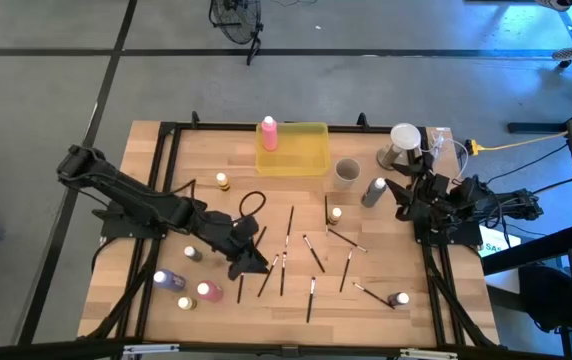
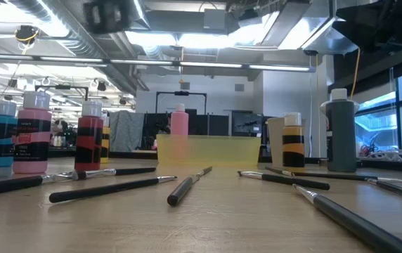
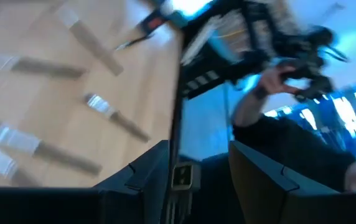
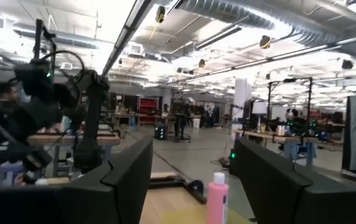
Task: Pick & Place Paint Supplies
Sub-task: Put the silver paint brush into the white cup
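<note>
Tabletop (image 1: pixel 386 320): black-framed; open wood between the brushes and the 12 o'clock rim.
Tray (image 1: pixel 308 160): 12 o'clock edge, pink bottle (image 1: pixel 267 134) inside; cup (image 1: pixel 346 172) beside it.
Brushes (image 1: pixel 288 232): scattered at centre — high, low and left wrist views show their light tips.
Left gripper (image 1: pixel 249 262): 8 o'clock area, fingers spread, empty; brushes just at its 3 o'clock, bottles (image 1: pixel 180 283) at its 8 o'clock.
Right gripper (image 1: pixel 403 192): 3 o'clock edge, spread, empty — grey bottle (image 1: pixel 372 192) just beside it.
</note>
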`<move>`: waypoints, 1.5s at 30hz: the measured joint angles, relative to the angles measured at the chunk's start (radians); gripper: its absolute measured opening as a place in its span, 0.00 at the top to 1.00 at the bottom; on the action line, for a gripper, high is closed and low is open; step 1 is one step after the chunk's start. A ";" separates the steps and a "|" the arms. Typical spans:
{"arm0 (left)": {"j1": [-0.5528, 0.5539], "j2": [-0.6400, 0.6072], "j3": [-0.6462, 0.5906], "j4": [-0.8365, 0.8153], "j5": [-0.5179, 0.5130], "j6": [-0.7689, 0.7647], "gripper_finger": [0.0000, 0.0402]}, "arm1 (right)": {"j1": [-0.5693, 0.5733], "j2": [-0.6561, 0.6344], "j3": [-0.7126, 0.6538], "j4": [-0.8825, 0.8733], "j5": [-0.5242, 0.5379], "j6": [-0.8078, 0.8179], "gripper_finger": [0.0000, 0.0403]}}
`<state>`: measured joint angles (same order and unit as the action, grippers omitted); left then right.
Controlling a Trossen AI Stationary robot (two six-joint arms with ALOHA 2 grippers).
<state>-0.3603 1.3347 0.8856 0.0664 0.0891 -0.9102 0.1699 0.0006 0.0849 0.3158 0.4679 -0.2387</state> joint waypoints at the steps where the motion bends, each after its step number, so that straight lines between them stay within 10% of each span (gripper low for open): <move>1: -0.004 0.009 0.000 0.038 0.001 0.050 0.59 | 0.000 0.000 0.000 -0.016 -0.001 0.013 0.43; 12: -0.005 0.064 0.115 -0.171 -0.039 -0.003 0.59 | 0.000 0.000 0.000 -0.290 -0.067 0.328 0.43; 23: -0.034 0.214 0.538 -0.963 -0.177 0.044 0.59 | 0.002 0.000 0.000 -0.296 -0.646 0.488 0.43; 30: -0.051 0.418 0.695 -1.254 -0.137 -0.182 0.59 | 0.002 0.000 -0.054 -0.252 -0.660 0.565 0.43; 45: -0.030 0.540 0.705 -1.267 -0.067 -0.132 0.59 | 0.042 0.007 -0.076 -0.166 -0.663 0.523 0.43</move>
<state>-0.3901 1.8744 1.5906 -1.2011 0.0221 -1.0426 0.2117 0.0078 0.0093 0.1495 -0.1953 0.2845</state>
